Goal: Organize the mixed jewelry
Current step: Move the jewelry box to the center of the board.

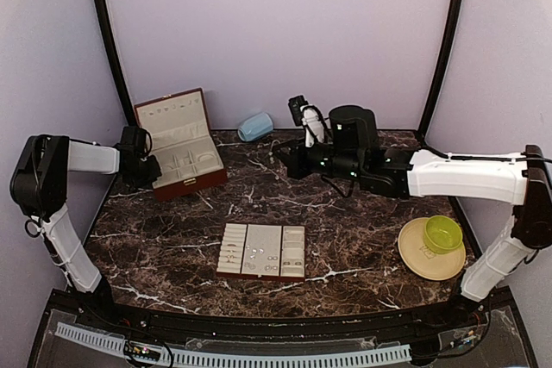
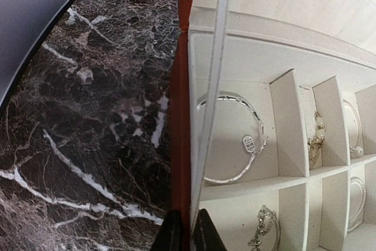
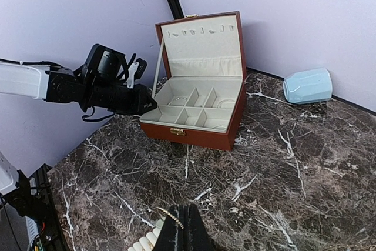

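At the red-brown box (image 3: 197,110), left fingers (image 2: 187,234) pinch its side wall — right fingers (image 3: 181,236) pressed together.

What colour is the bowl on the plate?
Lime green bowl, seen best in the top external view.

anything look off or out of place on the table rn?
Yes: the pale blue cup lies tipped on its side by the back wall, right of the open jewelry box. Also, the left gripper's fingers pinch the box's side wall, not jewelry. Nothing looks spilled.
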### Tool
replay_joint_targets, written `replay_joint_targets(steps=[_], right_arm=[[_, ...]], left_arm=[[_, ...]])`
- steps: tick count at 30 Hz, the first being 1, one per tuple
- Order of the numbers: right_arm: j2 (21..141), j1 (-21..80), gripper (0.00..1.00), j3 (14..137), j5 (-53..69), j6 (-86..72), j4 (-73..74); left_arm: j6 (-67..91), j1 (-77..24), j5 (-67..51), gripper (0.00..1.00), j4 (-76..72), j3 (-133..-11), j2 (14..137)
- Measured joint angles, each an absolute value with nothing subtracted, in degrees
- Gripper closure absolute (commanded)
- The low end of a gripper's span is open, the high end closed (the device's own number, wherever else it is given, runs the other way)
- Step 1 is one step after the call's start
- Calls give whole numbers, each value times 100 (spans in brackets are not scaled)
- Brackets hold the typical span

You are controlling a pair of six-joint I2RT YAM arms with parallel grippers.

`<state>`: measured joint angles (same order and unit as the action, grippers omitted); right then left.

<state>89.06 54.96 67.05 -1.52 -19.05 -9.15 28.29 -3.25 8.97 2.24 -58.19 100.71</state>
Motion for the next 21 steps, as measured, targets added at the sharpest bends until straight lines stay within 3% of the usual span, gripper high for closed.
replay_joint_targets(steps=[12,21], right_arm=[[8820,5474,100,6705,-403,-1817,-709],[8600,5474,100,6705,-698,-1693,-467]], left_arm=[[2353,-482,792,100,-16,-5328,9717],[2307,-1627,790,100,130,-5183,9533]])
